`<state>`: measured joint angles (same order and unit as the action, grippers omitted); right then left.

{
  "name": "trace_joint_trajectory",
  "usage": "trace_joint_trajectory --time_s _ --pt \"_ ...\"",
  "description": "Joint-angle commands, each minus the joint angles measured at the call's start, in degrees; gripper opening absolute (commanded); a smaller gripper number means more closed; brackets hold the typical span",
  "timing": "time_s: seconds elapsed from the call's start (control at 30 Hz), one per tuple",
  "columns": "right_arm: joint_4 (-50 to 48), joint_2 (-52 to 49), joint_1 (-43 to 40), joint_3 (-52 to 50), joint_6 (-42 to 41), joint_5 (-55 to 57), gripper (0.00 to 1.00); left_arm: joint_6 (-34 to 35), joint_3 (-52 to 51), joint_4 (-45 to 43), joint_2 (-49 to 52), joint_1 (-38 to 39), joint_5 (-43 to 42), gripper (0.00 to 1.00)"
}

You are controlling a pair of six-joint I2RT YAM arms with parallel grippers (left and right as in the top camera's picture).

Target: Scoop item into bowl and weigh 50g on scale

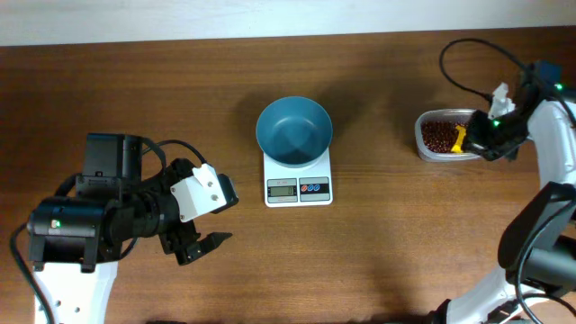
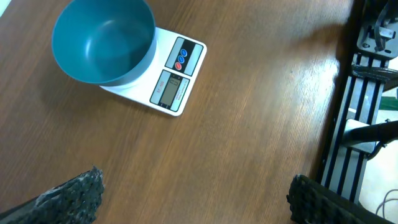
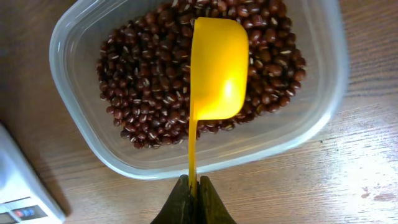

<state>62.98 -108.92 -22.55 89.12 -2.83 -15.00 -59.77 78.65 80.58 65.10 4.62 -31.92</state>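
The teal-blue bowl [image 1: 293, 131] stands empty on the white scale [image 1: 298, 187] at the table's middle; both also show in the left wrist view, bowl [image 2: 102, 40] and scale [image 2: 174, 78]. The red-brown beans [image 3: 149, 81] fill a clear tub [image 3: 292, 124] at the far right [image 1: 441, 135]. My right gripper [image 3: 193, 193] is shut on the thin handle of a yellow scoop [image 3: 217, 68], whose empty bowl sits over the beans, open side turned away. My left gripper [image 2: 196, 196] is open and empty over bare table at the left [image 1: 202, 245].
The table's far edge meets a pale wall at the top of the overhead view. The right arm's cable [image 1: 468, 63] loops above the tub. A black frame [image 2: 364, 93] stands at the table's edge in the left wrist view.
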Motion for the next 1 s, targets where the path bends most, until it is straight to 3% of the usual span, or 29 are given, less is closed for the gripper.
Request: trace_joint_trajectory --time_s 0.0,0.27,0.97 --pt "0.6 -1.1 -2.6 -1.4 -0.7 -6.6 0.04 0.5 0.9 0.1 0.0 -0.4 -0.2 0.99" --pt "0.7 -1.1 -3.4 -1.4 -0.7 -12.9 0.04 0.5 0.9 0.1 0.0 -0.4 -0.1 0.99" --pt "-0.8 -1.1 -3.3 -3.5 -0.7 -13.3 0.04 0.5 0.9 0.1 0.0 -0.4 -0.2 0.99"
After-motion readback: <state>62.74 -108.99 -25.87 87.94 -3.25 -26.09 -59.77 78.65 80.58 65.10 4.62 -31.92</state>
